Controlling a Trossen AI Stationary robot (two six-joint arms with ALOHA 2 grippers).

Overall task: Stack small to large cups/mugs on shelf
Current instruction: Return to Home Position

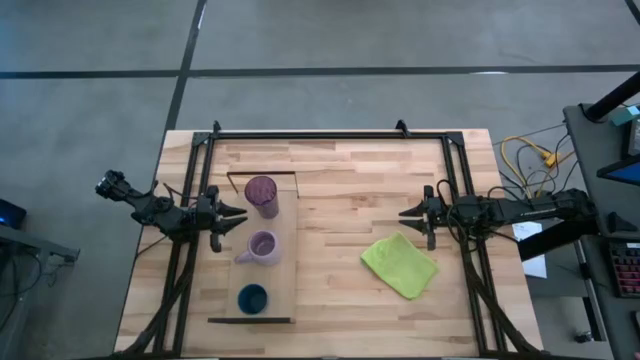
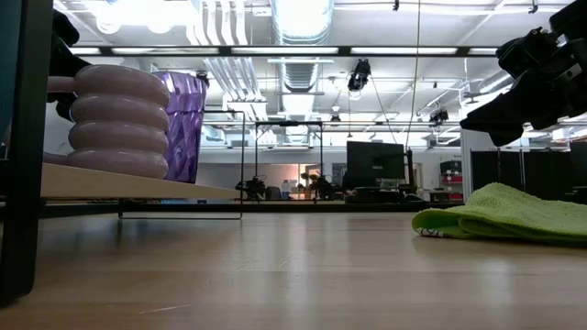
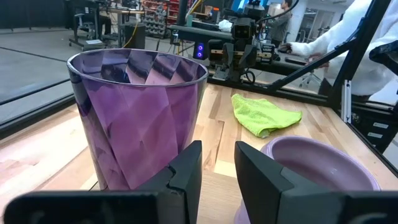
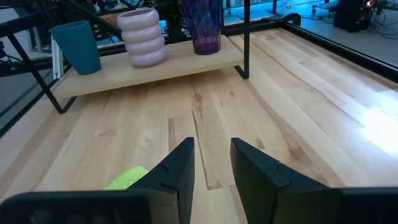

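Note:
Three vessels stand upright in a row on the light wooden shelf (image 1: 285, 300): the tall purple tumbler (image 1: 261, 195) at the far end, the ribbed lilac mug (image 1: 262, 246) in the middle, the dark blue cup (image 1: 252, 298) at the near end. My left gripper (image 1: 240, 217) is open and empty at the shelf's left side, between tumbler (image 3: 140, 118) and mug (image 3: 317, 165). My right gripper (image 1: 405, 217) is open and empty at the table's right, just beyond the green cloth (image 1: 399, 264).
A crumpled yellow-green cloth (image 2: 500, 213) lies on the butcher-block table right of centre. A black metal frame (image 1: 330, 134) runs along the table's far, left and right sides. Bare tabletop (image 1: 340, 200) lies between the shelf and the cloth. A person in white shows beyond the table (image 3: 367, 43).

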